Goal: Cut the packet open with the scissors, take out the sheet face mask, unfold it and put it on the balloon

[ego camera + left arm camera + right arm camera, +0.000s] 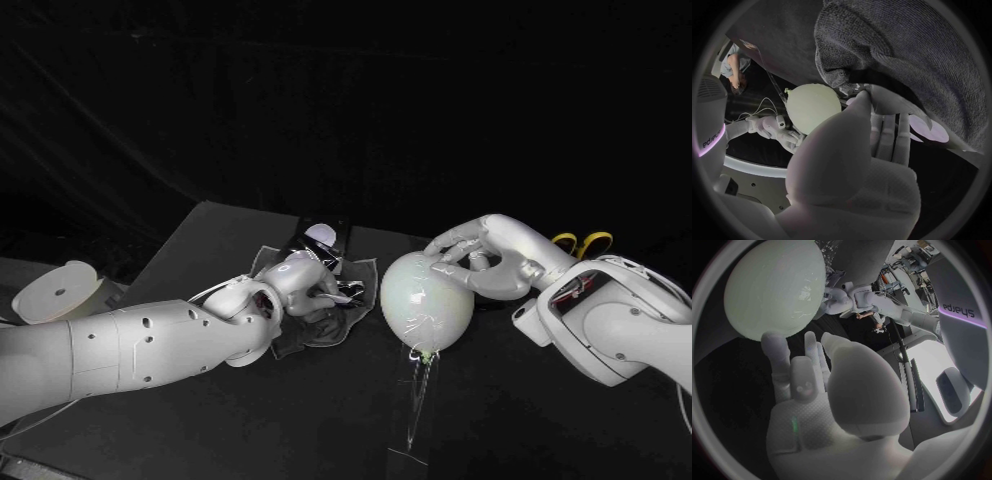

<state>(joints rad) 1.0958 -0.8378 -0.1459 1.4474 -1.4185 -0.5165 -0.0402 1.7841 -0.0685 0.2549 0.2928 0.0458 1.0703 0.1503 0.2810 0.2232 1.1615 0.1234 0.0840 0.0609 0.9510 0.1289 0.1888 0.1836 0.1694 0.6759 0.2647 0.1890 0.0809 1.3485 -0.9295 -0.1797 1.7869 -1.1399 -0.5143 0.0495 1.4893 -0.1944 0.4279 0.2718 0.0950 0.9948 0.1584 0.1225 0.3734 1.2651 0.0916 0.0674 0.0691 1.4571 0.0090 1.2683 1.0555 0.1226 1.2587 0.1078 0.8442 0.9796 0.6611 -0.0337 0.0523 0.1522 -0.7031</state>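
The pale balloon [424,302] stands on a thin stick near the table's middle, and also appears in the wrist views [811,107] [776,287]. My right hand [476,258] [817,385] lies against its upper right side. Its fingertips [773,340] touch the skin, with the thumb held apart. Left of the balloon, my left hand [300,283] [873,145] is closed over a dark grey towel. The towel spreads out around and under the fingers. The scissors [584,242], with yellow handles, lie behind my right wrist. A small dark and white packet [320,236] lies just beyond my left hand.
A white roll [65,290] stands off the table's left edge. The balloon's stick [415,400] runs down to a small base near the front edge. Dark cloth [898,50] hangs behind the table.
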